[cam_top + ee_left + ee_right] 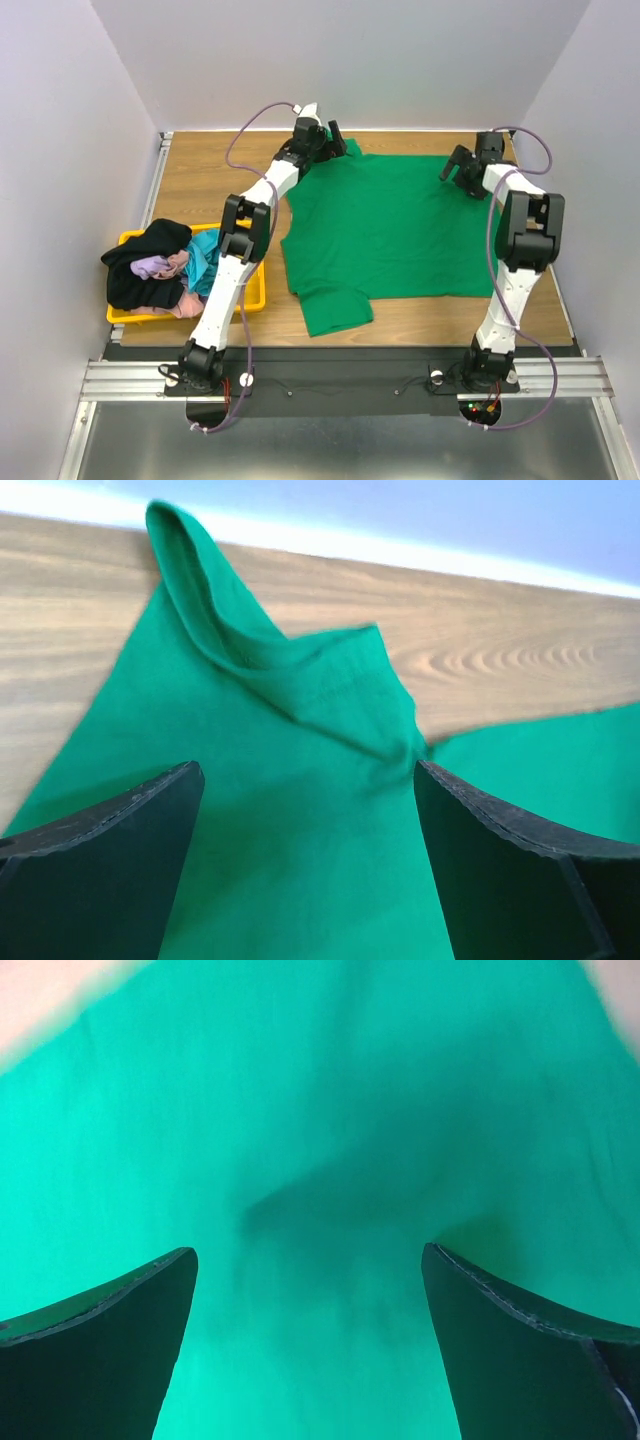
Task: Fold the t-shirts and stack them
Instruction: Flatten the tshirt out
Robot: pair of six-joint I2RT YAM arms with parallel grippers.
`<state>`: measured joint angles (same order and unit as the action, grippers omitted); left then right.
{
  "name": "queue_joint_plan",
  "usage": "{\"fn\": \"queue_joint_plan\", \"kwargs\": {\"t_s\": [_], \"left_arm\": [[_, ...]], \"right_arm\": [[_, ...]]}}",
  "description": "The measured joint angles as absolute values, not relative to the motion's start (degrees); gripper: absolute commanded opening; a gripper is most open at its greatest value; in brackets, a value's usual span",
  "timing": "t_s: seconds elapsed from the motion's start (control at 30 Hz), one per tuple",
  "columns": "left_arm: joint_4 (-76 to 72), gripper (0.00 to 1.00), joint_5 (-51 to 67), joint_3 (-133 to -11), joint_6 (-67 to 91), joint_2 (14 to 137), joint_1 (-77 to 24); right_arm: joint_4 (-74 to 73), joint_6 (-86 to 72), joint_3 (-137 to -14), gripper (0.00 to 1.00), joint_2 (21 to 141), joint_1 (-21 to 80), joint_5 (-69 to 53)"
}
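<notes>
Top view: green shirt (390,230) lies spread on the desk (200,180), mostly flat, with one sleeve (335,312) sticking out toward the arm bases. The shirt's far corners lie under the left tool (322,135) and the right tool (460,168). Both are low over the cloth; contact cannot be told from here. Out to the side of the left arm, well apart from its tool, a yellow bin (256,298) holds an unfolded heap: black shirt (140,262), teal shirt (205,258), pink shirt (158,268). Left wrist view: left tool released, jaws spread wide, nothing between them. Green cloth runs beneath and ahead, a rumpled ridge (300,680) sits just ahead of the tips, and there is bare wood beyond. Right wrist view: right tool likewise released, jaws apart, only blurred green cloth below and ahead, with a shallow crease (300,1200) just in front. Judgement: early in the task; first fold not yet made, no stack begun. Risks: if the left tool closes on the ridge it may pinch a doubled layer, and the fold would carry that bunch inside. If the right tool closes short of the hem it may take too little cloth, which could slip on lifting. Uneven lift between the two would skew the fold line. The loose sleeve could drag and fold under.
</notes>
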<state>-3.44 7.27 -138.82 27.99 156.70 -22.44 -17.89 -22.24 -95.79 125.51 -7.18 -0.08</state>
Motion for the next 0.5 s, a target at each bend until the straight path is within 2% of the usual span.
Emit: {"fn": "queue_joint_plan", "kwargs": {"t_s": [0.17, 0.27, 0.4, 0.5], "left_arm": [[1.0, 0.99, 6.3, -122.1, 25.6, 138.4, -24.7], [-0.2, 0.99, 5.3, -103.3, 25.5, 117.9, -27.7], [-4.8, 0.99, -2.0, -77.1, 27.4, 87.4, -36.2], [-7.6, 0.99, -6.3, -64.2, 30.3, 74.5, -42.9]], "right_arm": [[-20.8, -23.8, -81.1, 1.00, 109.0, -7.2, -0.9], [-20.9, -26.1, -72.1, 1.00, 95.2, -7.2, 0.1], [-21.0, -30.0, -59.3, 1.00, 76.8, -7.2, 1.5], [-20.9, -32.4, -52.1, 1.00, 68.0, -7.2, 1.7]]}}
